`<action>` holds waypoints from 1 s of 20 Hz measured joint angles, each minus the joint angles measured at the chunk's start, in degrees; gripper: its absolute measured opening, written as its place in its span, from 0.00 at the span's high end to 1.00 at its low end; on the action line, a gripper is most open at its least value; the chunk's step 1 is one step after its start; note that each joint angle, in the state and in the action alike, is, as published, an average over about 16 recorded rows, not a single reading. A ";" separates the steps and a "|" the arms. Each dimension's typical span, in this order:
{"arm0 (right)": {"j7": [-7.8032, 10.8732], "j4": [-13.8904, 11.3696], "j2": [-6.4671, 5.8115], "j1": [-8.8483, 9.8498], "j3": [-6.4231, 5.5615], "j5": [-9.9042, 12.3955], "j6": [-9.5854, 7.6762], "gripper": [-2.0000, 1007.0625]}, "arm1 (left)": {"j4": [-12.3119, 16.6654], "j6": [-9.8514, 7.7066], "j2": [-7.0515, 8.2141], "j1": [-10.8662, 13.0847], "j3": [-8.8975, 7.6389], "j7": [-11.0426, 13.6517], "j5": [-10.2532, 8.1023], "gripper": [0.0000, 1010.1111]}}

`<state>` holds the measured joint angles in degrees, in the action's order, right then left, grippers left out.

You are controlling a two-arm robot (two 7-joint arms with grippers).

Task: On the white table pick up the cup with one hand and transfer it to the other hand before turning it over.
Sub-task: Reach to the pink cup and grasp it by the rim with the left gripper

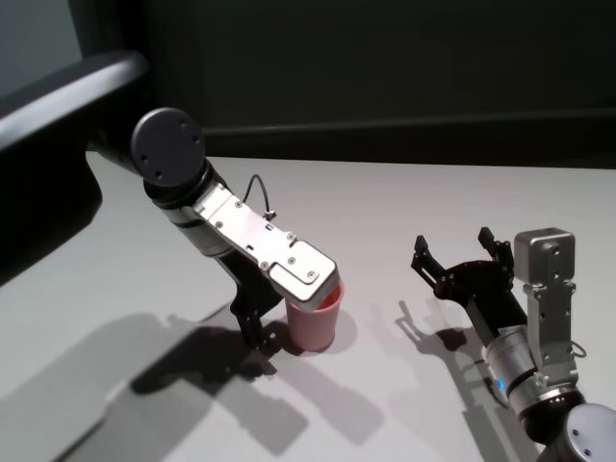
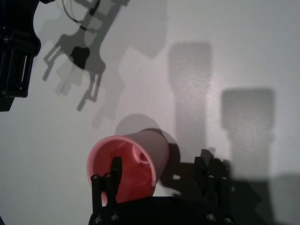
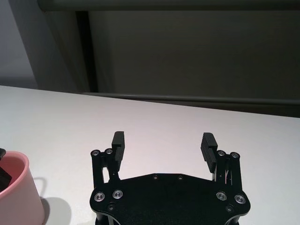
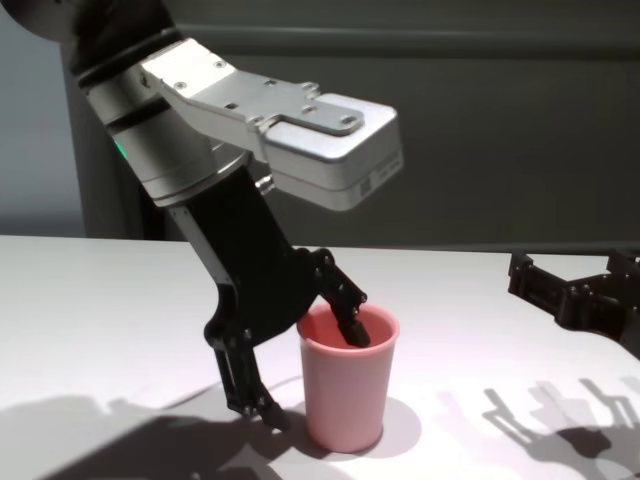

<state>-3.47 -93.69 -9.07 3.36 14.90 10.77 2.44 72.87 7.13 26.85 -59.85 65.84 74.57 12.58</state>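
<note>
I count one pink cup [image 4: 345,390], standing on one white worktop [image 1: 404,212]. I have two tools: my left tool [image 4: 310,370] and my right tool [image 1: 460,252]. Each tool has two black fingers, four fingers in all.

L gripper [image 4: 310,365] open, lowered; R gripper [image 3: 162,145] open, parked.

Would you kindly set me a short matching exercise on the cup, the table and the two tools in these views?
Things:
1. cup
2. left tool
3. right tool
4. white table

States:
A. open, apart from the cup
B. upright, pale pink
C. one finger inside the cup, one outside
D. bears the cup

Pairs: 1-B, 2-C, 3-A, 4-D
</note>
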 joint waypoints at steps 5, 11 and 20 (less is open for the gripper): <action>0.00 0.00 0.00 0.00 0.00 0.00 0.00 0.01 | 0.03 0.00 0.01 0.02 -0.02 0.09 0.00 0.11; 0.00 0.00 0.00 0.00 0.00 0.00 0.00 0.01 | 0.06 0.00 0.01 0.04 -0.05 0.17 0.00 0.28; 0.00 0.00 0.00 0.00 0.00 0.00 0.00 0.00 | 0.09 0.01 0.01 0.05 -0.09 0.23 0.00 0.59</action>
<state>-3.47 -93.69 -9.07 3.36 14.90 10.77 2.44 72.96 7.14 26.86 -59.80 65.75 74.80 12.58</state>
